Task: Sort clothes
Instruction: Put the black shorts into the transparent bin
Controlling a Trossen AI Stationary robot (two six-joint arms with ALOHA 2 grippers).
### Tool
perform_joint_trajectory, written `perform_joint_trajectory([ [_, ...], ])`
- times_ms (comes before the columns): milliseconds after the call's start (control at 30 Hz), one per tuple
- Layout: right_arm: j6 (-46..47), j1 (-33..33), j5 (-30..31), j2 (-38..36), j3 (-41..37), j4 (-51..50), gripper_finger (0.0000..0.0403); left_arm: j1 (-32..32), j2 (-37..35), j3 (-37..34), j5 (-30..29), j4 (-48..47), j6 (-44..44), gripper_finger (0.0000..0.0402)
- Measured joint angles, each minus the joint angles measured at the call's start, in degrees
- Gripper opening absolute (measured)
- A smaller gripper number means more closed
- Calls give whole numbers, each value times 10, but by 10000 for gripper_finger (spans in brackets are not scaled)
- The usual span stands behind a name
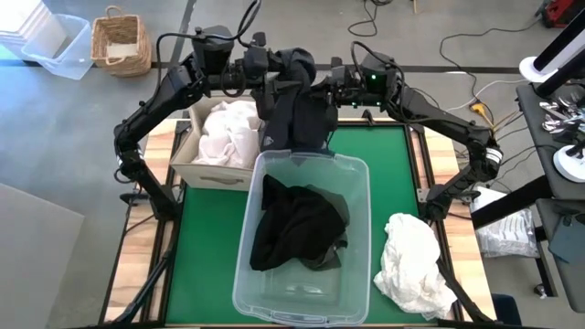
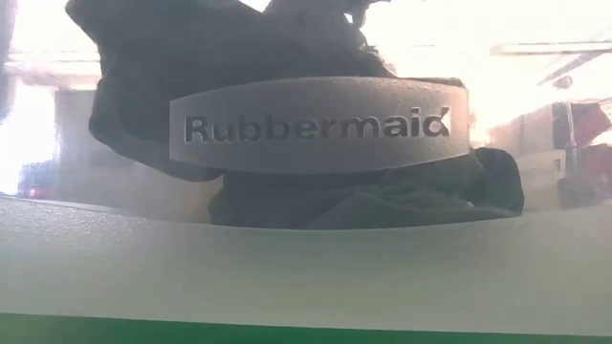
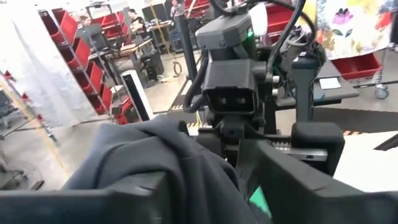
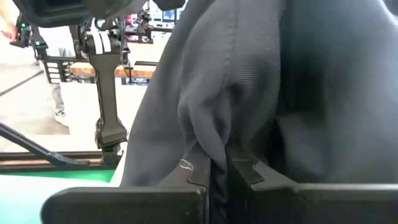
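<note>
- The green table mat [image 1: 393, 174] carries everything; the clear plastic tub [image 1: 355, 274] stands on its middle, reaching to the near edge.
- The low view shows the tub's wall close up, with a raised plate [image 2: 320, 122] reading "Rubbermaid".
- A black garment [image 1: 297, 224] lies crumpled inside the tub, in its far half.
- A beige fabric box [image 1: 196, 169] sits at the far left, just beside the tub, with white clothes [image 1: 228, 132] heaped in it.
- A loose white garment [image 1: 411, 260] lies on the mat right of the tub, near the front.
- A charcoal garment [image 1: 297, 114] hangs between the two arms above the tub's far rim, its lower edge dipping towards the tub.
- The right gripper [image 4: 225, 171] is at the far middle, its fingers pinched tight on a fold of the charcoal garment.
- The left gripper [image 1: 267, 75] is at the garment's upper left; the cloth drapes over its fingers [image 3: 292, 186], which stand partly apart.
</note>
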Motion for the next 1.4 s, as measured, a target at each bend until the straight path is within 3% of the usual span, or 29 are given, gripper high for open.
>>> perform_joint_trajectory([
  [167, 16, 0, 0, -8, -1, -4, 11, 0, 0, 22, -8, -58, 15, 261],
  [300, 23, 0, -2, -28, -1, -2, 10, 0, -1, 69, -21, -133, 22, 292],
  [467, 29, 1, -2, -62, 8, 5, 9, 0, -3, 133, -93, -251, 52, 295],
  [667, 41, 18, -7, -84, 50, 5, 9, 4, -25, 119, -217, -341, 52, 295],
  [1100, 127, 84, -154, -83, 151, -2, 9, 4, -62, 123, -221, -354, 27, 295],
  [1400, 178, 174, -170, -83, 167, -4, 9, 4, -104, 123, -220, -335, 7, 294],
])
